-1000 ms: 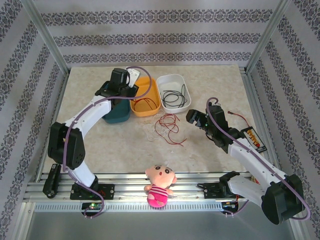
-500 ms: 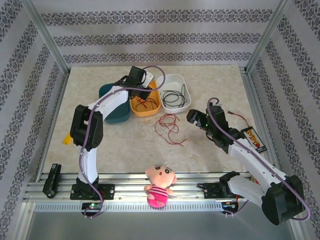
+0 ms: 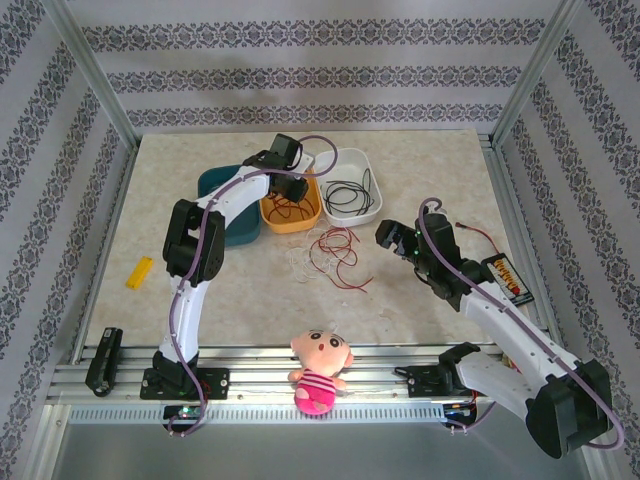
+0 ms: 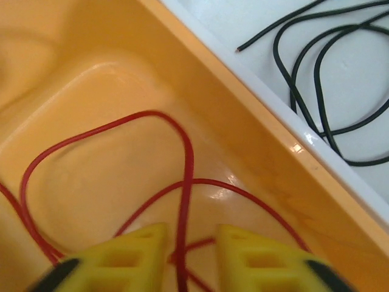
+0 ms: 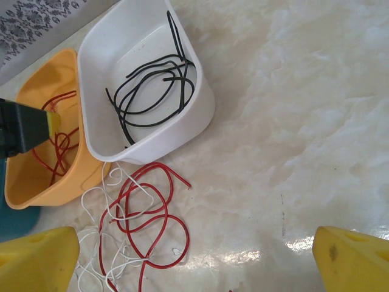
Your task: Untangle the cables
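Shift since earlier frames: left gripper (image 3: 290,186) lowered into the orange tray (image 3: 303,216); right arm hardly displaced.
Table (image 3: 200,290) centre: remaining cables (image 3: 335,256), red and white, lie tangled just before the trays; right gripper (image 5: 194,258) is held to the right of them, jaws spread wide and empty.
Orange tray: a red cable (image 4: 182,152) lies inside and passes between the left gripper's parted, unclenched jaws.
White tray (image 5: 200,115), toward the far edge: black cables (image 5: 152,91) are coiled inside.
Risk: on lifting, the red cable could be snagged by a finger and dragged back out.
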